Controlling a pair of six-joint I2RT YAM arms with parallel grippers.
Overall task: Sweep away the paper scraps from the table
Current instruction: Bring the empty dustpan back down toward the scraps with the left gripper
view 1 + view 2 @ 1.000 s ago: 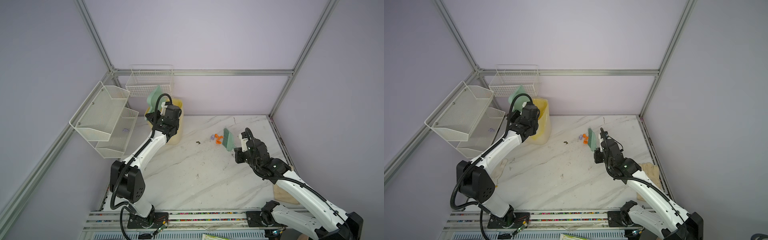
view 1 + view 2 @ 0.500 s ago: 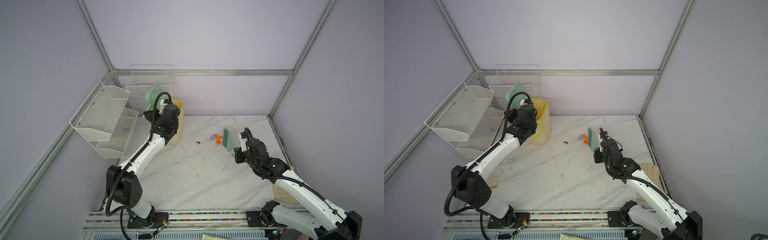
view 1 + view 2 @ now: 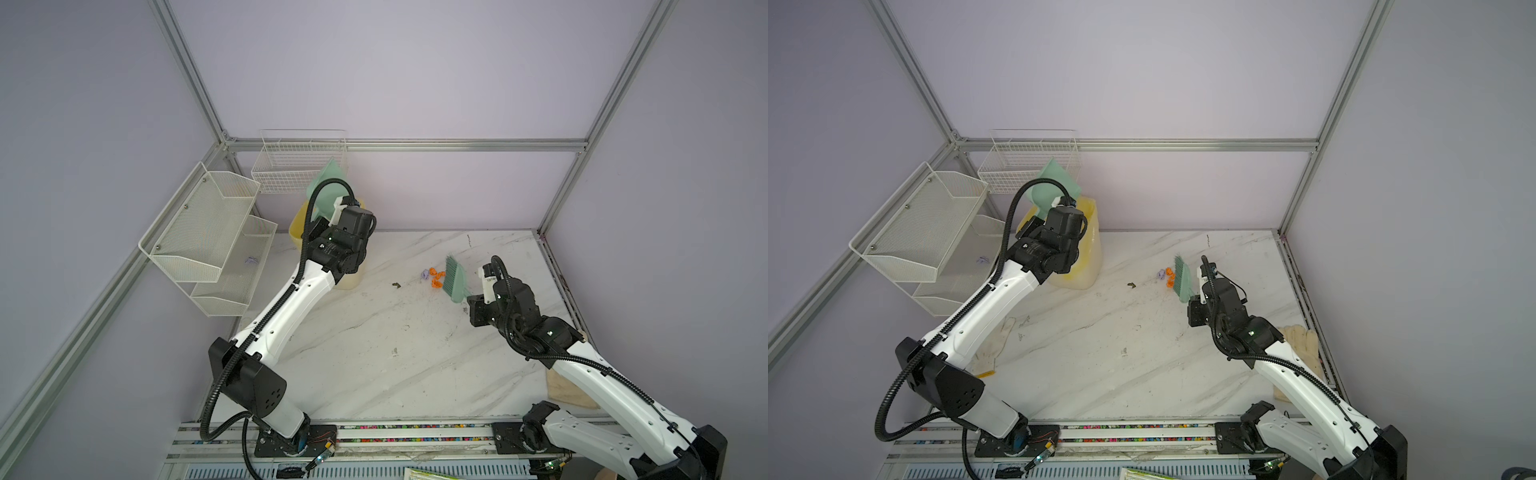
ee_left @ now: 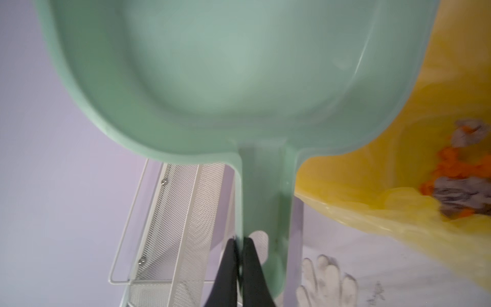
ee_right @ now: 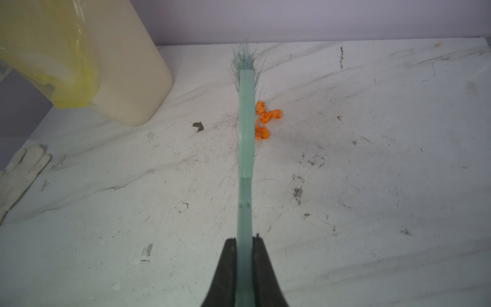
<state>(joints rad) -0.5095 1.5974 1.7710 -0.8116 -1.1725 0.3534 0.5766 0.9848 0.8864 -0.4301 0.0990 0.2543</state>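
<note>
At the right gripper [image 5: 245, 240], both black fingers press flat against the handle of a pale green brush [image 5: 245, 127]. The brush stands on edge with its bristles down on the table [image 5: 372, 164]. A few orange paper scraps [image 5: 265, 118] lie bunched just beside the bristles, some touching them. In both top views this bunch [image 3: 435, 277] [image 3: 1169, 277] sits on the side of the brush that faces the bin, with one lilac scrap [image 3: 424, 274] at its outer edge. A dark speck [image 3: 396, 284] lies apart from them, farther toward the bin.

Across the table, the left gripper [image 4: 239, 239] is pinched on an edge of the handle of a green dustpan [image 4: 225, 66]. It holds the dustpan tilted over the mouth of a cream bin [image 5: 127, 87] with a yellow liner [image 4: 398, 119]. More scraps [image 4: 457, 186], orange and lilac, rest inside the liner. Another lilac scrap [image 3: 251, 260] lies in the lower of the white mesh shelves [image 3: 208, 232] on the left wall. A wire basket [image 3: 299, 166] hangs on the back wall behind the dustpan.

The table is white with grey veins, scuffed and smudged. A white glove [image 5: 21, 170] lies at its left edge. Lilac walls [image 3: 415, 83] and aluminium frame bars [image 3: 457, 144] enclose the space.
</note>
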